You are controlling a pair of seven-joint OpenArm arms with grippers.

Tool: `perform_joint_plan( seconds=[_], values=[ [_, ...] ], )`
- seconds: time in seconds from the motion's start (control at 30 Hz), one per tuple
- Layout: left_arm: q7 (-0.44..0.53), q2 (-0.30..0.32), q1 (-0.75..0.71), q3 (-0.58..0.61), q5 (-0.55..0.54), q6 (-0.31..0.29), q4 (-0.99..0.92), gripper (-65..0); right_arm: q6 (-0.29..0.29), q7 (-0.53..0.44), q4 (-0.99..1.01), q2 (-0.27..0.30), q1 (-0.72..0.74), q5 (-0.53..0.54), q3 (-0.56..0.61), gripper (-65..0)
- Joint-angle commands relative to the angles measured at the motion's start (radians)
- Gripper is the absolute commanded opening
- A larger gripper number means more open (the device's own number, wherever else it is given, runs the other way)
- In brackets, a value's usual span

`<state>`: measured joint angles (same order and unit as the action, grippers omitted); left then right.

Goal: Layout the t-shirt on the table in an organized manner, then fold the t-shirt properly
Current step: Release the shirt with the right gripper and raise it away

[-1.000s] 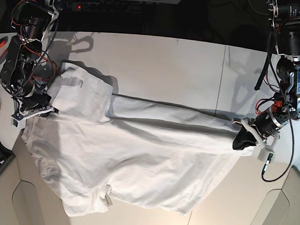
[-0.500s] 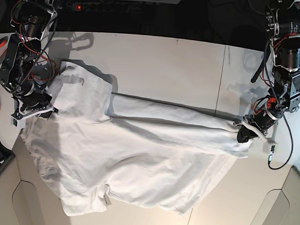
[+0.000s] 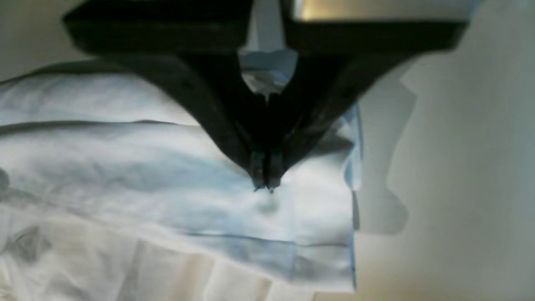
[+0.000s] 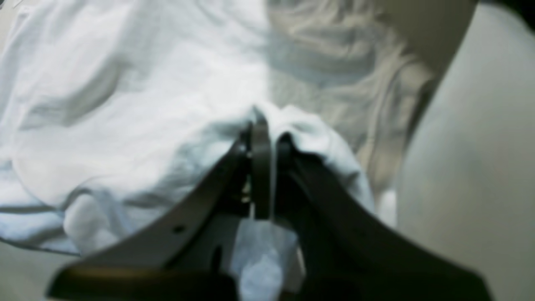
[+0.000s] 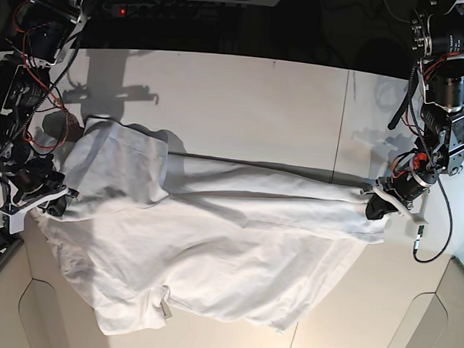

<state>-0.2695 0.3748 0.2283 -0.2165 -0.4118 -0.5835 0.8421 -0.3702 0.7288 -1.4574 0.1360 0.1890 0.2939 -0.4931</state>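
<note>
i have the shirt [image 5: 206, 242] spread wrinkled across the desk [image 5: 251, 98], lying between both arms. my left gripper [image 5: 377, 205] is shut and empty over the shirt's edge at the base view's right. my right gripper [image 5: 50, 201] is pinched on a bunched fold at the shirt's opposite end, near the desk's edge.

The t-shirt [image 5: 206, 242] covers the table's [image 5: 250, 105] middle and near half. Bare tabletop lies open beyond its far edge. Both arms flank the t-shirt's ends, blocking side access.
</note>
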Motion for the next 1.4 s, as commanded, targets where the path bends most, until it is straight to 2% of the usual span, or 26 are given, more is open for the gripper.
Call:
perform_joint_plan(
  seconds=[0.0,0.2,0.33,0.4,0.67,0.73,0.83,1.1,1.23,1.37],
  values=[
    [0.014,0.016,0.023,-0.005,-0.014,-0.004,0.013,-65.0,0.001,-0.01,-0.023,0.013,0.018,0.008,-0.002,-65.0],
    [0.014,0.016,0.023,-0.005,-0.014,-0.004,0.013,-65.0,0.0,0.025,-0.019,0.013,0.014,-0.003,-0.002,-64.1],
    [0.014,0.016,0.023,-0.005,-0.014,-0.004,0.013,-65.0,0.006,0.02,-0.019,0.013,0.013,-0.048,-0.002,-44.8],
    [0.014,0.016,0.023,-0.005,-0.014,-0.004,0.013,-65.0,0.007,0.006,-0.019,0.013,0.013,-0.06,-0.002,-40.4],
    [0.015,0.016,0.023,-0.005,-0.018,-0.004,0.013,-65.0,0.006,0.011,-0.021,0.014,0.003,-0.065,-0.002,-40.6],
    [0.015,0.016,0.023,-0.005,-0.018,-0.004,0.013,-65.0,-0.018,0.008,-0.028,0.014,-0.022,-0.06,-0.002,-40.6],
    [0.014,0.016,0.023,-0.005,-0.018,-0.005,0.013,-65.0,-0.053,0.006,-0.051,0.014,-0.092,-0.003,-0.002,-40.6],
    [0.012,0.016,0.023,-0.005,-0.018,-0.005,0.013,-65.0,-0.056,0.031,-0.272,0.013,-0.356,0.154,-0.009,-40.6],
    [-0.019,0.016,0.023,-0.005,-0.017,-0.005,0.013,-65.0,-0.018,0.027,-0.299,-0.006,-0.441,0.203,-0.043,-39.7],
    [-0.019,0.019,0.024,-0.005,-0.018,-0.005,0.015,-65.0,0.091,-0.016,-0.225,-0.06,-0.447,0.204,-0.067,-26.3]
  ],
)
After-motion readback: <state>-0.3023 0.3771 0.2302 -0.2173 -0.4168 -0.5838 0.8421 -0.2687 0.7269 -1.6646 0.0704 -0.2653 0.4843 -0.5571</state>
